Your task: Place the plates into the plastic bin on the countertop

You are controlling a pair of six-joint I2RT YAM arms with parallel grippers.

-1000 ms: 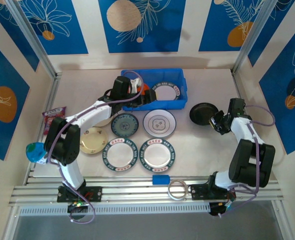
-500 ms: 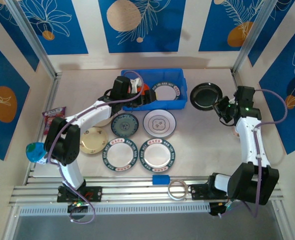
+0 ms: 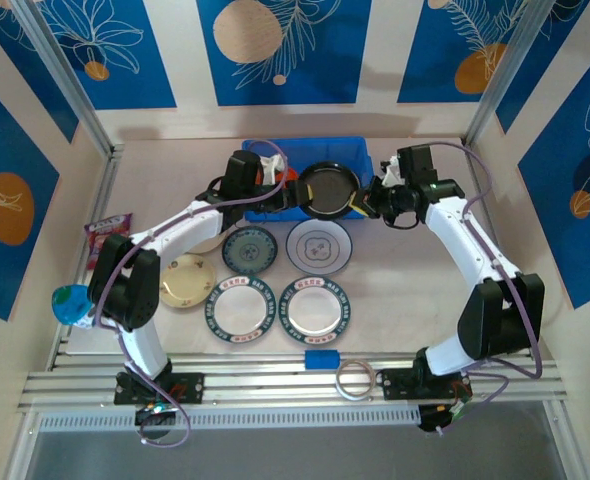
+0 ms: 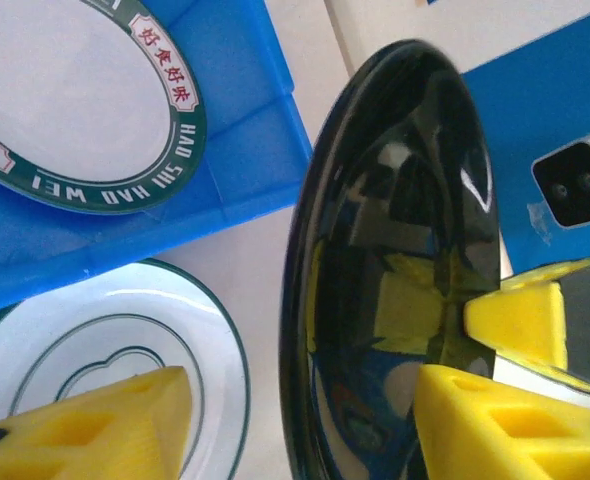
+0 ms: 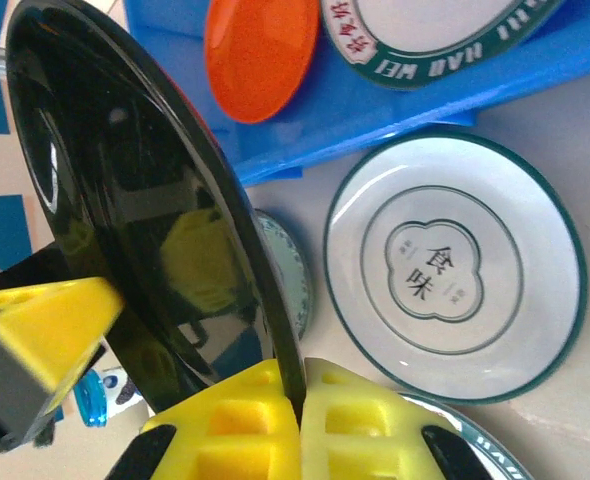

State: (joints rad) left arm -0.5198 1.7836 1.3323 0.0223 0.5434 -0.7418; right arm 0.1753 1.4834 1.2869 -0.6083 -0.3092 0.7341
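My right gripper [image 3: 370, 198] [image 5: 300, 388] is shut on the rim of the black plate [image 3: 330, 188] [image 5: 125, 190], holding it tilted over the blue plastic bin [image 3: 305, 145] [image 5: 305, 120]. My left gripper [image 3: 280, 190] [image 4: 305, 385] hovers at the bin, open. The black plate [image 4: 395, 250] stands edge-on between its fingers, with a gap at the left finger [image 4: 85, 425]. An orange plate [image 5: 260, 55] and a green-rimmed plate [image 4: 65, 100] lie in the bin. A grey-patterned plate [image 3: 318, 247], a teal plate [image 3: 249, 249], two green-rimmed plates [image 3: 240, 308] [image 3: 313, 307] and a cream plate [image 3: 186, 280] lie on the countertop [image 3: 415, 290].
A pink snack packet [image 3: 108, 230] lies at the left edge. A small blue block [image 3: 322, 358] and a clear tape ring [image 3: 355, 380] sit by the aluminium rails at the near edge. Wall panels close in the back and both sides.
My right arm has swung left, carrying the black plate from the right side of the countertop to over the bin. The left gripper's jaws have narrowed; the left arm stayed put.
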